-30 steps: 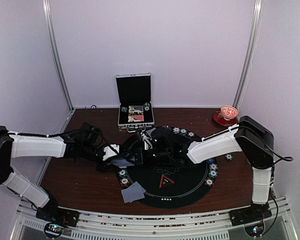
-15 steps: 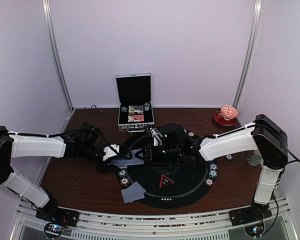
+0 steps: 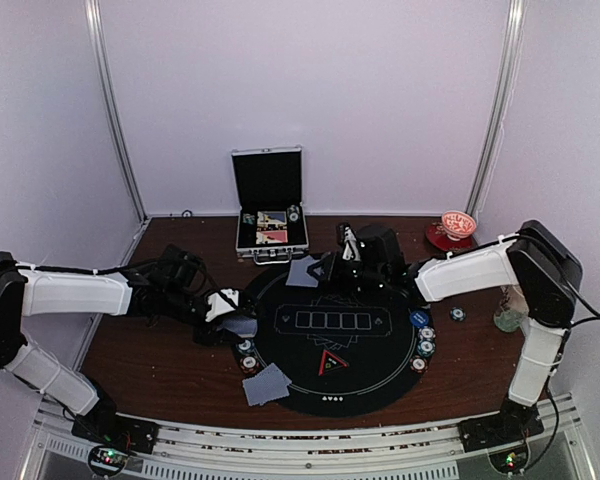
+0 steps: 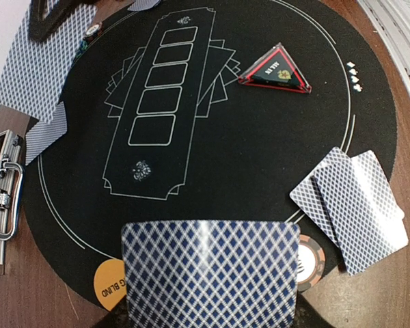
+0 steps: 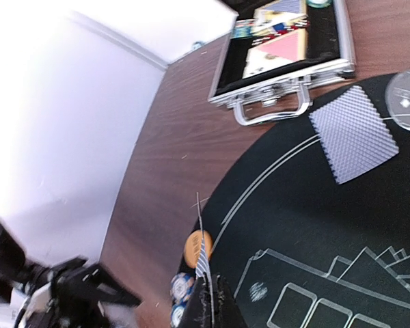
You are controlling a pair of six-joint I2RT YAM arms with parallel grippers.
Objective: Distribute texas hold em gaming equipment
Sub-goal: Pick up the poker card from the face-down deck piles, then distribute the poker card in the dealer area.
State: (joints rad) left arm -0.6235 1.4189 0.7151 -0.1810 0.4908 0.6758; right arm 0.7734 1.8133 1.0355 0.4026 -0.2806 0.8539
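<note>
Right gripper (image 5: 208, 304) is pinching one card (image 5: 203, 256) edge-on, lower centre of its wrist frame; left gripper (image 3: 230, 308) is clamping cards (image 4: 208, 273) at bottom centre of its frame; both are looking light, slick, bendy; gripping flat across an edge seems safest.

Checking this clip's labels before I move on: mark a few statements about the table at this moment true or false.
1. The silver case stands open. True.
2. The outlined slots on the black mat hold cards. False: all five are bare.
3. The right pincer pinches a card. True.
4. The red triangular marker lies in the case. False: it lies on the mat.
5. The left pincer is empty. False: it holds face-down cards.
</note>
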